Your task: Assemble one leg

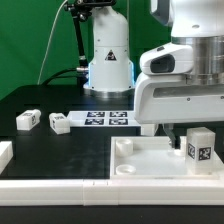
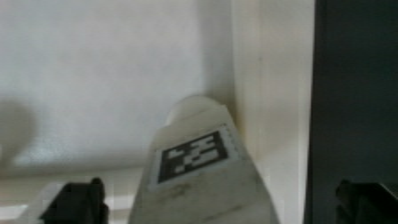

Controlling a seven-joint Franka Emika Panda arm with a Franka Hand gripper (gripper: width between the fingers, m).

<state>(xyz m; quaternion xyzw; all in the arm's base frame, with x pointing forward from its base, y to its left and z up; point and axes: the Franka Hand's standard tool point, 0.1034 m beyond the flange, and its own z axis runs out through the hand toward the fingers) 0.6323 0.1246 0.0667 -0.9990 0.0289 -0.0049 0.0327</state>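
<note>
Two loose legs are lying on the black bench (image 1: 60,150) at the exterior view's left: one leg (image 1: 27,120) far left, a second leg (image 1: 59,122) just right of it. The marker board (image 1: 107,118) is lying right of these. A large white panel (image 1: 150,160) is occupying the near right. A third leg (image 1: 199,147) is standing upright on it. The tool (image 2: 217,203) is hanging over this leg, fingers (image 2: 75,201) either side; it is not gripping.
</note>
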